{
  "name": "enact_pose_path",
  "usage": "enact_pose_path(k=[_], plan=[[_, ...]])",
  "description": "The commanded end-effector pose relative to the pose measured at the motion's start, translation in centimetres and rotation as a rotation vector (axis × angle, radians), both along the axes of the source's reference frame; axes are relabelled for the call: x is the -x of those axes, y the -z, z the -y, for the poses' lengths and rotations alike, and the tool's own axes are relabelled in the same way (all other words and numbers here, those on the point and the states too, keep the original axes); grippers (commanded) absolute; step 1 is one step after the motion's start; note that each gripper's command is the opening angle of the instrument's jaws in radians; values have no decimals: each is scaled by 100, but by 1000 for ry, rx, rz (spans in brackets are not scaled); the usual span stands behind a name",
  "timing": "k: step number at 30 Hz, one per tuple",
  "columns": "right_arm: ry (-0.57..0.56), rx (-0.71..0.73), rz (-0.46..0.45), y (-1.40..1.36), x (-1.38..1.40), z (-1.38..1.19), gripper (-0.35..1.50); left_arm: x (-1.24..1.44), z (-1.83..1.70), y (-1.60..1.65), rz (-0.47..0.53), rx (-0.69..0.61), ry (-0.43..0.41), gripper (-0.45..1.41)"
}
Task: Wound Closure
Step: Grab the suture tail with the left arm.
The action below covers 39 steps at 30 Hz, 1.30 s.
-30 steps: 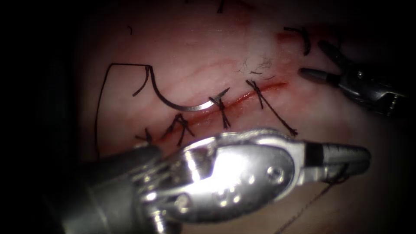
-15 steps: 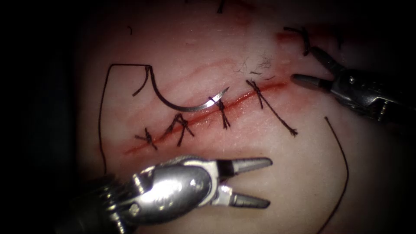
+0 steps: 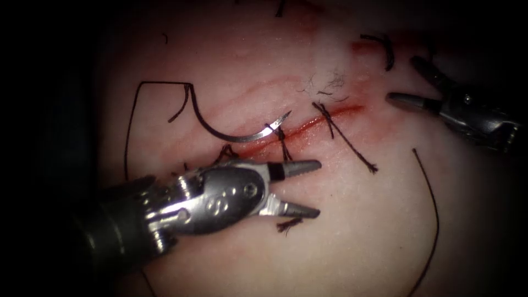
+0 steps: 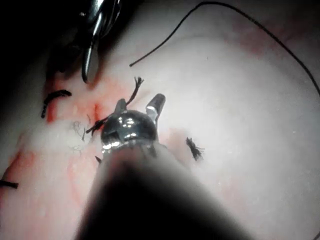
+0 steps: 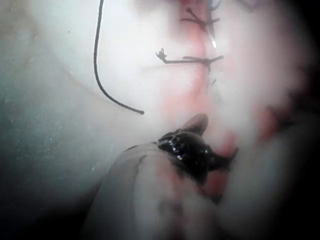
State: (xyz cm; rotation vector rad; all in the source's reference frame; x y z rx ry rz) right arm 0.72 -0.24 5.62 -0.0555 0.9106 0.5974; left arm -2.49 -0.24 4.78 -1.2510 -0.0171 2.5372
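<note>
Left tool point(image 3: 314, 187) jaws spread, empty, at 6 o'clock of cut point(image 3: 308, 125). Right tool point(image 3: 410, 82) jaws spread, empty, at 3 o'clock. Needle point(image 3: 236, 132) lies loose on tissue point(image 3: 352, 220), thread point(image 3: 157, 83) trailing.

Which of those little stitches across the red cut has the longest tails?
The rightmost stitch: one tail trails down to a frayed end on the tissue, far longer than those of the stitch by the needle.
</note>
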Motion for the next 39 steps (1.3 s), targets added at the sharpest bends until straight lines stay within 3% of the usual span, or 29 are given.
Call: enact_pose_path(k=[1,5,10,22,27,29,30,31,33,36,39], plan=[[23,12,-2,7,-1,2,83,10,-9,0,-22,28,10,73],[85,31,-20,31,14,33,54,43,-17,-2,-155,81,67,67],[92,47,-15,37,17,51,54,65,-4,-20,-269,121,56,66],[91,59,-10,30,9,54,49,84,3,-40,-285,161,14,57],[91,62,-10,27,10,55,36,84,2,-42,-285,193,-35,41],[92,64,-10,26,9,56,34,84,2,-42,-278,207,-56,14],[92,65,-10,25,9,56,29,84,2,-41,-275,227,-80,-8],[92,65,-10,25,9,56,27,84,2,-41,-272,232,-84,-9],[91,65,-10,24,9,56,27,85,1,-41,-261,239,-77,11],[92,66,-10,23,9,56,27,87,0,-41,-247,255,-78,13],[92,67,-10,23,9,56,27,88,0,-40,-246,256,-76,27]])
